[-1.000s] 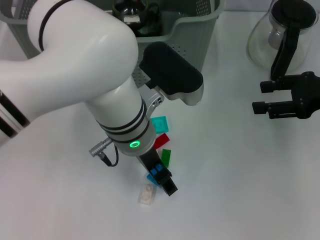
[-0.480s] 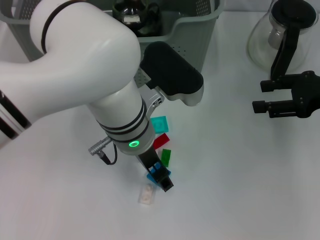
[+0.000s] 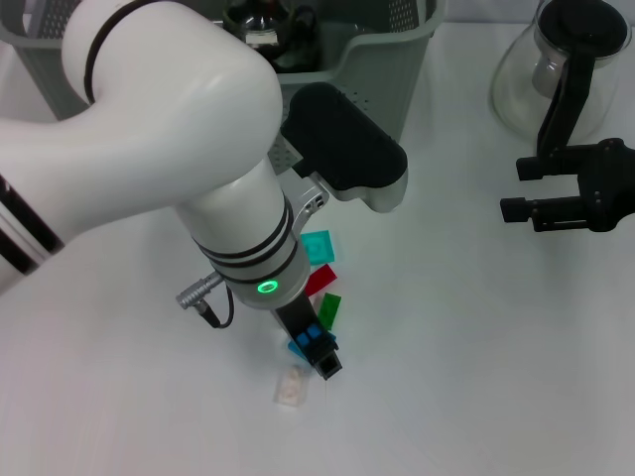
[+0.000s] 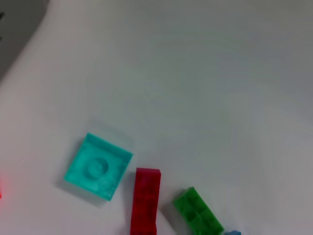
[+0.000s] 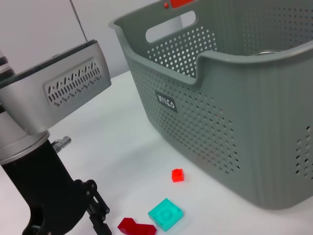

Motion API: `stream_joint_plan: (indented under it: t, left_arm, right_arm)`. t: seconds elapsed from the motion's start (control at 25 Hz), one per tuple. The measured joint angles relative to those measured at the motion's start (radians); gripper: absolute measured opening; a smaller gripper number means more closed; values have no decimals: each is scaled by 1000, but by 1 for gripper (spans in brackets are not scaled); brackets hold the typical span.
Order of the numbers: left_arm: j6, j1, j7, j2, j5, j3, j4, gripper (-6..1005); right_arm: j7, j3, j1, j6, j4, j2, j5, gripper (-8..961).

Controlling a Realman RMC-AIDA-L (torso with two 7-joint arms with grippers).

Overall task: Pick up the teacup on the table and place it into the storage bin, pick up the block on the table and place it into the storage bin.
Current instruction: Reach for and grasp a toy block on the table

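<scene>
My left gripper (image 3: pixel 323 357) reaches down to the table in front of the storage bin (image 3: pixel 392 61) and is open around a small blue block (image 3: pixel 309 341). A clear block (image 3: pixel 291 385) lies just beside its fingertips. Teal (image 3: pixel 317 246), red (image 3: pixel 319 281) and green (image 3: pixel 329 310) blocks lie between the gripper and the bin, and show again in the left wrist view as teal (image 4: pixel 98 167), red (image 4: pixel 145 200) and green (image 4: pixel 197 212). A dark round vessel (image 3: pixel 260 24) sits inside the bin; I cannot tell whether it is the teacup. My right gripper (image 3: pixel 514 190) hangs open at the right, holding nothing.
A glass pot with a black handle (image 3: pixel 556 59) stands at the back right, behind the right gripper. The right wrist view shows the bin's perforated wall with its black label (image 5: pixel 166 102), a tiny red block (image 5: pixel 177 175) near its base, and the left arm (image 5: pixel 54 196).
The left gripper's fingertips have closed slightly. The clear block and the right arm have stayed put.
</scene>
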Motion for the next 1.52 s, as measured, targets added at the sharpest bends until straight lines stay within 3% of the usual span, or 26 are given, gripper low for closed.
stream_joint_plan:
  t: [1.44,1.52]
  left_arm:
    - [-15,-6,-1,0,-5,14,-21,689]
    - [-13,-7,0,0,-7,12,-20,610]
  right_arm:
    - [0,2,-7,-8,0,1,3,744]
    - [0,2,-7,-8,0,1,3,744]
